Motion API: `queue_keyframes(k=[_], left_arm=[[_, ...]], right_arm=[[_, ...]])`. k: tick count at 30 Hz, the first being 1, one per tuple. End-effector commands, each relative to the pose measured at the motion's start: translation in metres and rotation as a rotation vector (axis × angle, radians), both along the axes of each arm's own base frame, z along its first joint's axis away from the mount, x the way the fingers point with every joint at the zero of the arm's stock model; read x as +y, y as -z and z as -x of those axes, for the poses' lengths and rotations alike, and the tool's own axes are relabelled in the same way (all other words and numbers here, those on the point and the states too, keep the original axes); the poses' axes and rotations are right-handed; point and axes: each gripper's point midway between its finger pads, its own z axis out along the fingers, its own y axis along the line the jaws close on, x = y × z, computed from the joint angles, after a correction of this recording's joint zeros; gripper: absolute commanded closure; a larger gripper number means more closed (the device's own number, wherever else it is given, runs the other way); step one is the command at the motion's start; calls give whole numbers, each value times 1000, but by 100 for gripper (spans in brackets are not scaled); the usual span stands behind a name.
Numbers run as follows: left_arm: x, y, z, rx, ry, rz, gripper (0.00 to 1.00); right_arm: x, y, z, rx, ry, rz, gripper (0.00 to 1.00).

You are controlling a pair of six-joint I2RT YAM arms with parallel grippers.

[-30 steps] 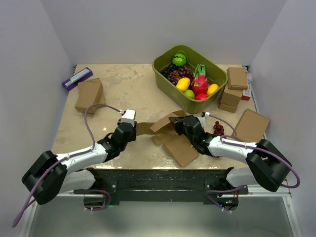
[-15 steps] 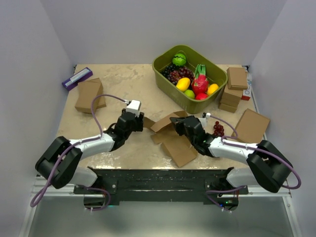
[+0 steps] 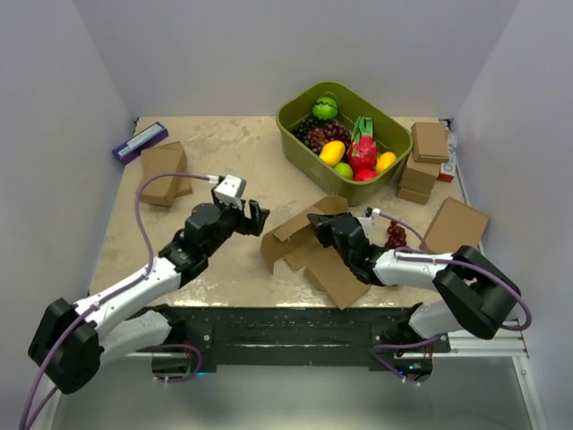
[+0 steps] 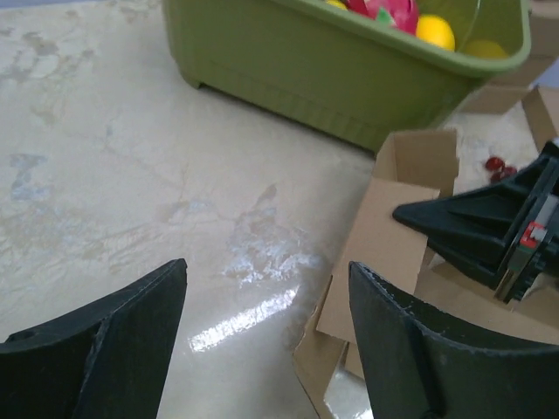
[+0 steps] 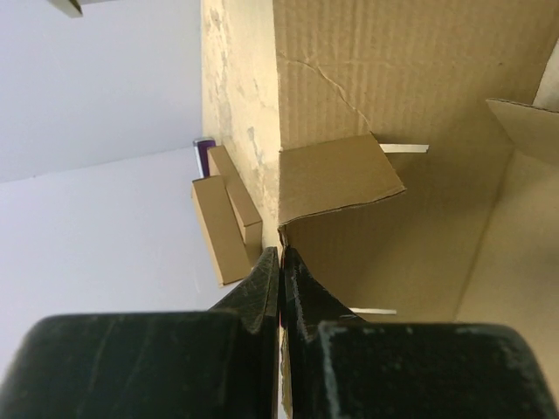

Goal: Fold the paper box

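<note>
The paper box (image 3: 309, 251) is a half-folded brown cardboard piece near the table's front centre, with flaps raised. It also shows in the left wrist view (image 4: 384, 236) and fills the right wrist view (image 5: 393, 131). My right gripper (image 3: 324, 222) is shut on one edge of the paper box; its jaws (image 5: 281, 262) pinch the cardboard wall. My left gripper (image 3: 254, 217) is open and empty, held above the table just left of the paper box, not touching it. Its fingers (image 4: 410, 349) frame bare table.
A green bin (image 3: 343, 141) of fruit stands at the back centre-right. Stacked ready-made brown boxes (image 3: 425, 159) stand at the right, a larger flat brown box (image 3: 457, 227) beside them, more boxes (image 3: 161, 170) at the left, and a purple item (image 3: 140, 141) at the back left. Red grapes (image 3: 395, 235) lie near the right arm.
My left gripper has let go of the paper box's left flap, opened, and risen up and back. The paper box has shifted slightly and its left flap has dropped back.
</note>
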Motion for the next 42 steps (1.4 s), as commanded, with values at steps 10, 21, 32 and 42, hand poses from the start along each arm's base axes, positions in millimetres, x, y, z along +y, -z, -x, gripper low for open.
queue_keyframes(k=[10, 21, 32, 42], left_arm=[[-52, 48, 13, 7, 239, -258, 24], [-78, 58, 4, -61, 309, -320, 25], [-94, 54, -7, -165, 227, -258, 35], [-86, 44, 6, -174, 210, -237, 23]], right_arm=[[-7, 5, 1, -8, 27, -1, 100], [-5, -1, 2, -19, 17, -30, 100], [-4, 0, 3, -10, 16, -59, 100], [-9, 1, 2, -9, 44, -58, 100]])
